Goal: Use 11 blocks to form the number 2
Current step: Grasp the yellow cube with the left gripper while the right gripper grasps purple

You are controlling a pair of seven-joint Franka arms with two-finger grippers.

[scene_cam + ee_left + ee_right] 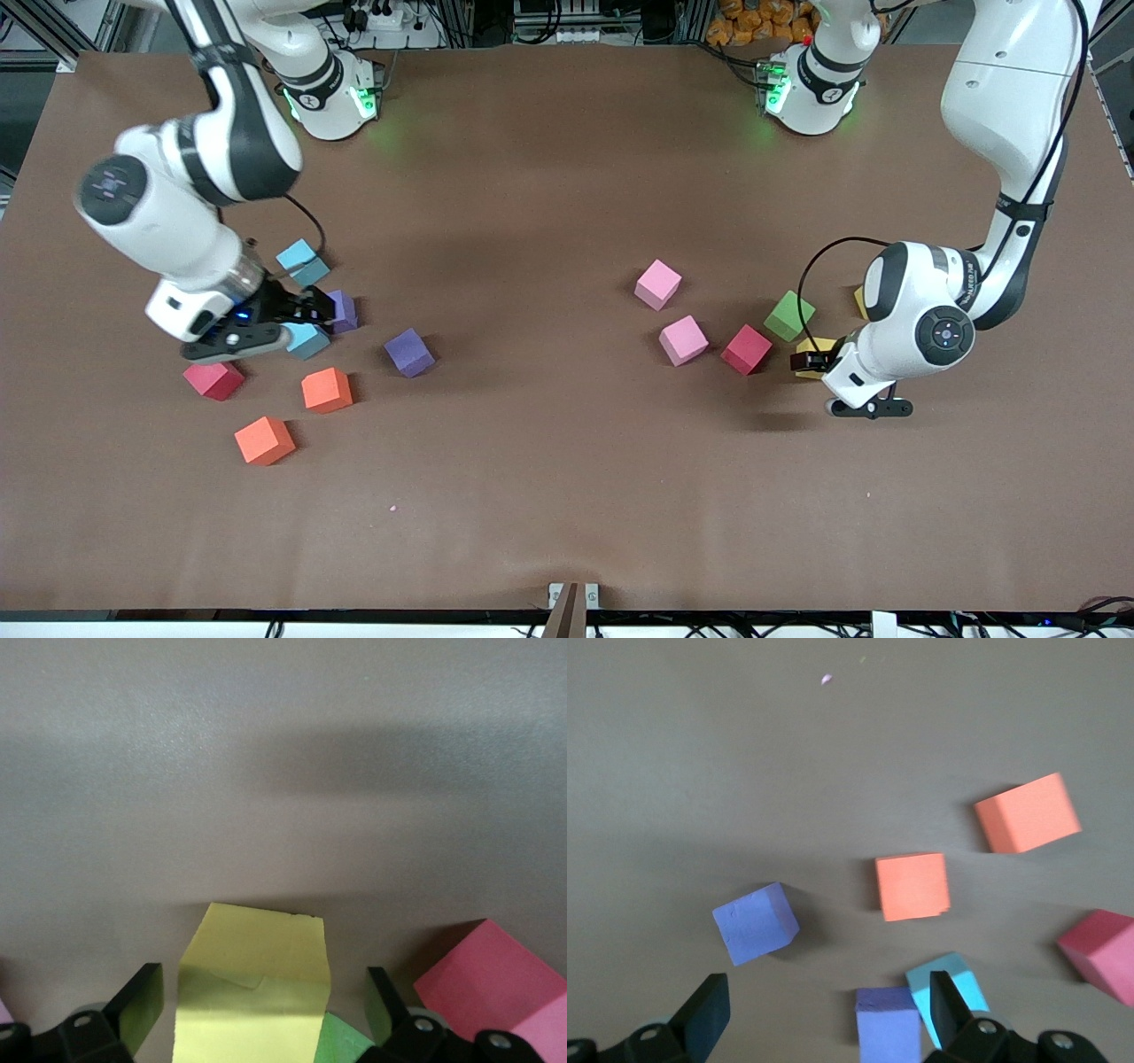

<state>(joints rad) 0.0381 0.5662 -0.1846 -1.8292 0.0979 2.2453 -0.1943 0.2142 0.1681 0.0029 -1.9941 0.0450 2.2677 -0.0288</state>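
Two scattered clusters of blocks, a gripper over each, jaws spread wide.

At the right arm's end, the right gripper (pixel 310 312) hangs open and empty over a purple block (pixel 887 1024) and a light blue block (pixel 948 990), touching neither; a second purple block (pixel 409 352), two orange blocks (pixel 327 390) and a red block (pixel 213 379) lie near. Bare table (pixel 549 478) separates the clusters. At the left arm's end, the left gripper (pixel 808 361) straddles a yellow block (pixel 252 983), fingers (pixel 137 1003) apart, beside green (pixel 789 315), red and pink blocks (pixel 683 340).
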